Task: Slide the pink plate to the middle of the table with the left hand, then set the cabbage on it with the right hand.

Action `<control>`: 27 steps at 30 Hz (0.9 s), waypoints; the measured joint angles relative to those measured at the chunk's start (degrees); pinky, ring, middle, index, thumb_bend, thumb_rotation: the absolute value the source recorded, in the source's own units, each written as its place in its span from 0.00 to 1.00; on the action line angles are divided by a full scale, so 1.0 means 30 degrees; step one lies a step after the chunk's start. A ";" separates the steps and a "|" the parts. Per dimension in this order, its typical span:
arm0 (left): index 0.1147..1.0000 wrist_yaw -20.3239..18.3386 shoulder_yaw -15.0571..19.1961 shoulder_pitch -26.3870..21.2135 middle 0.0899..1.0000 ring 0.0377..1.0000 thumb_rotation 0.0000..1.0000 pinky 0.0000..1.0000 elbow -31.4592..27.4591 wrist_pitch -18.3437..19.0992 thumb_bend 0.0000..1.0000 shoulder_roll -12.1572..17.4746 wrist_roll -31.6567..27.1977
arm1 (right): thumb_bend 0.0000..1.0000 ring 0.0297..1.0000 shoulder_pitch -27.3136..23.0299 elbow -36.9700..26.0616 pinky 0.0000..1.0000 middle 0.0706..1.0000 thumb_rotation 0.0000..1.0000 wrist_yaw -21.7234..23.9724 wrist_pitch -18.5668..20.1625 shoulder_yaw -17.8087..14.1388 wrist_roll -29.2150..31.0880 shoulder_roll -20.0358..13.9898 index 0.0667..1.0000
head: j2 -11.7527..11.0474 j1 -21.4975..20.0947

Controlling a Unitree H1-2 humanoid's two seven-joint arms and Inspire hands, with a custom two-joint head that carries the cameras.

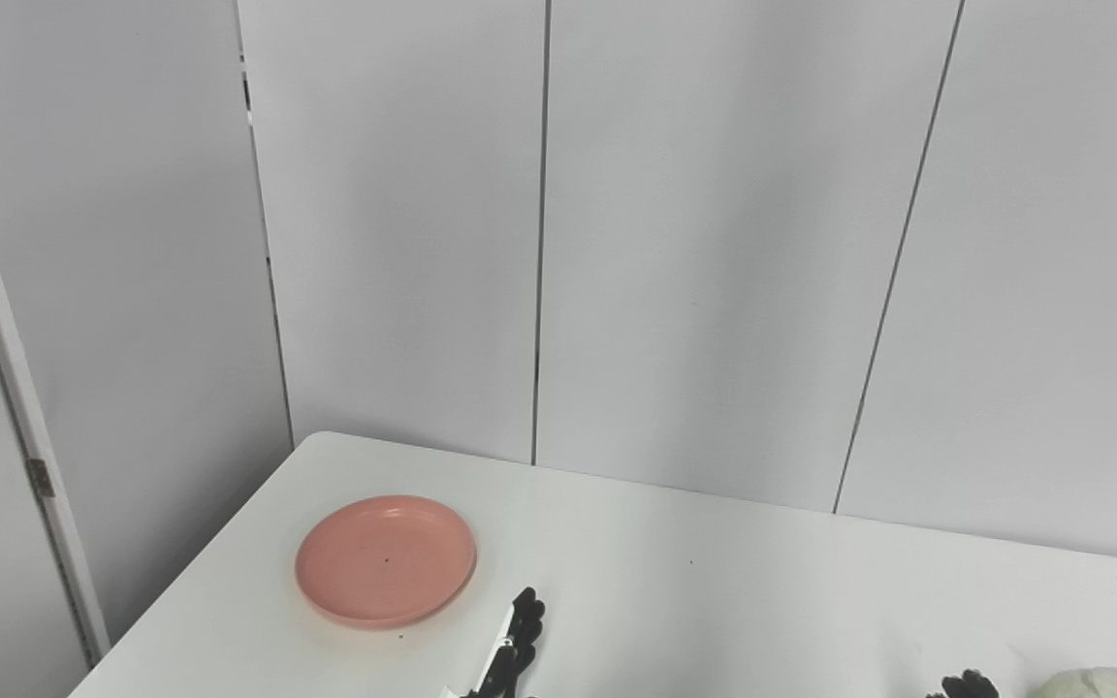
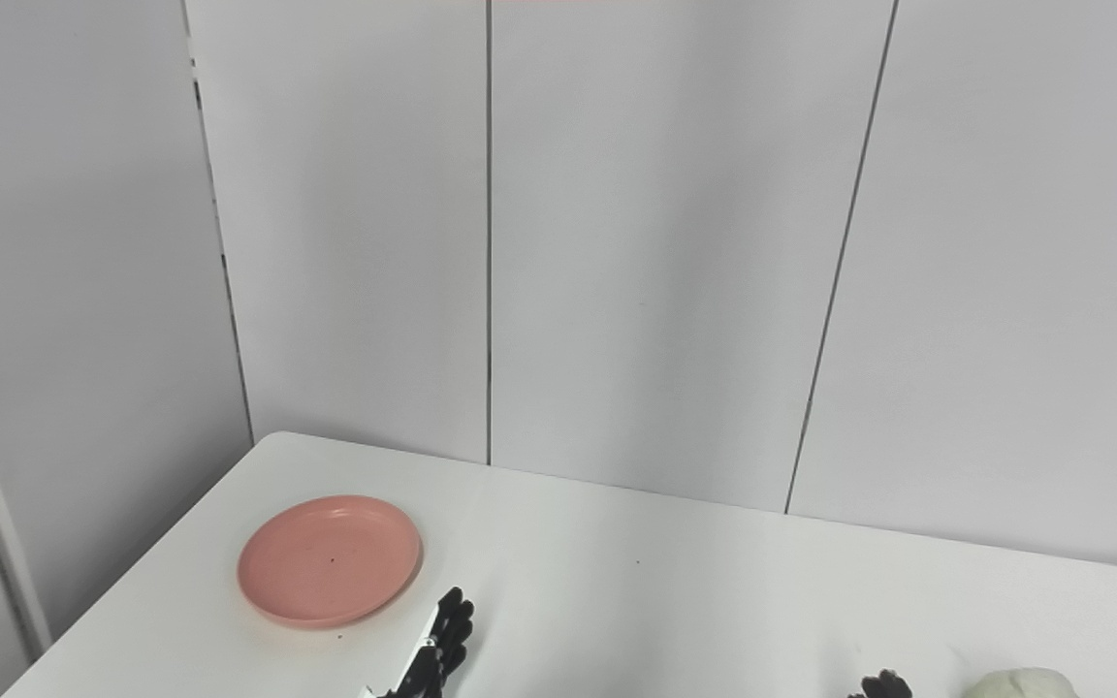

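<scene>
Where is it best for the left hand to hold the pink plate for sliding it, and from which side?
Probably the near right rim of the pink plate: the left hand is just beside it, and the shallow, flat plate offers only its raised rim, so fingers hooked over it could drag it toward the middle.

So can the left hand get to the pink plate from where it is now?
Probably yes. The left hand sits just right of the pink plate, apart from it, with only bare table between them and nothing blocking.
</scene>
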 measured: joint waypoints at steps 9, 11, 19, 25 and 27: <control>0.78 -0.0264 0.0519 -0.2538 0.84 0.88 0.97 0.92 -0.0960 0.2414 0.85 0.0061 -0.1582 | 0.77 0.96 -0.0025 -0.0032 1.00 0.96 1.00 -0.0348 0.0708 -0.0029 0.0007 -0.0037 0.99 | 0.0968 0.0059; 0.74 -0.0483 0.0990 -0.3746 0.83 0.87 0.94 0.93 -0.1467 0.2758 0.83 0.0476 -0.2095 | 0.77 0.96 -0.0088 -0.0037 1.00 0.95 1.00 -0.0390 0.0960 -0.0112 0.0049 -0.0072 0.99 | 0.1057 0.0029; 0.67 -0.0890 0.2665 -0.5256 0.74 0.81 0.97 0.89 -0.1489 0.3865 0.86 0.1991 -0.3854 | 0.81 0.92 -0.0125 -0.0090 0.95 0.91 0.93 -0.0314 0.1011 -0.0131 0.0539 -0.0250 0.96 | 0.1233 0.0088; 0.69 -0.0834 0.3977 -0.6163 0.77 0.83 0.94 0.87 -0.0821 0.4014 0.91 0.3054 -0.4270 | 0.83 0.90 -0.0202 -0.0071 0.92 0.89 0.90 -0.0142 0.1008 -0.0136 0.0771 -0.0408 0.94 | 0.1233 0.0088; 0.69 -0.0827 0.4337 -0.6640 0.75 0.78 0.94 0.81 -0.0689 0.4294 0.95 0.3396 -0.4497 | 0.84 0.89 -0.0224 -0.0064 0.90 0.88 0.90 -0.0097 0.1007 -0.0137 0.0789 -0.0432 0.94 | 0.1233 0.0058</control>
